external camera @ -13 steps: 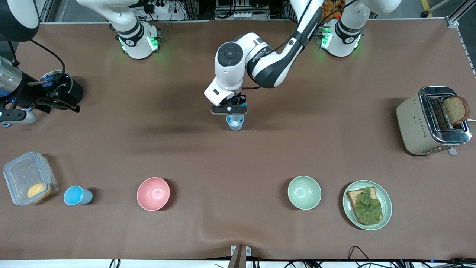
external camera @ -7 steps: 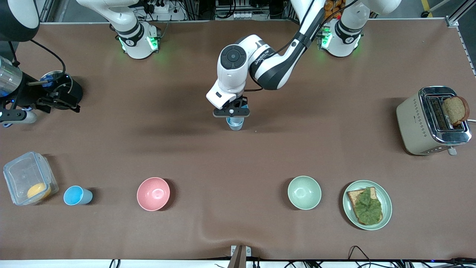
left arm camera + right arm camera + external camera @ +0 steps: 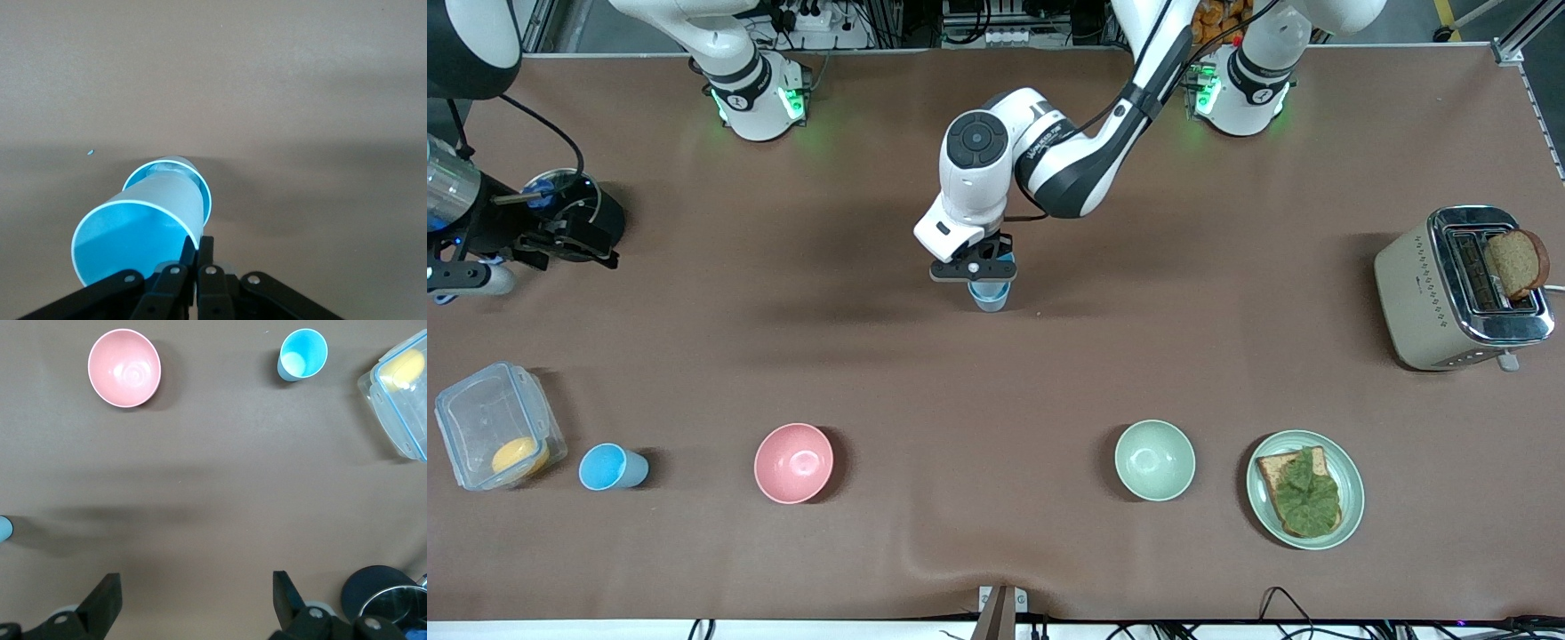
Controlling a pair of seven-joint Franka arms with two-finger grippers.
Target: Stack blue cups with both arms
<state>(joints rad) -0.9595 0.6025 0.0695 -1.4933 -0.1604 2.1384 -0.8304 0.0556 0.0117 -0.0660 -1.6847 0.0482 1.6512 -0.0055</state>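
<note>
Left gripper (image 3: pixel 971 269): over the middle of the table, fingers pinched on the rim wall of a blue cup (image 3: pixel 137 235). The left wrist view shows this held cup tilted, its base pointing down into a second blue cup (image 3: pixel 200 189) that stands on the brown table cover (image 3: pixel 996 382) directly beneath the gripper. Whether the held cup is seated in the lower one or only partly entered cannot be determined; the lower rim shows around its base.

Right gripper (image 3: pixel 193 603): up over the right arm's end of the table, fingers spread wide, holding nothing. This arm waits. A black pot (image 3: pixel 380 587) sits just beside it.

Third blue cup (image 3: pixel 610 467): upright on the table, well apart from both grippers, toward the right arm's end, between a clear lidded container (image 3: pixel 494 425) and the pink bowl (image 3: pixel 793 462). It is untouched.

Assessment: the first stacking is in hand and appears near completion; release by the left gripper is not yet done. Remaining work, as judged: let go of the held cup, then bring the third cup onto the stack, a job that falls naturally to the right arm.

Pale green bowl (image 3: pixel 1154 460), plate of toast (image 3: pixel 1304 489) and toaster (image 3: pixel 1463 287) lie toward the left arm's end, uninvolved.
</note>
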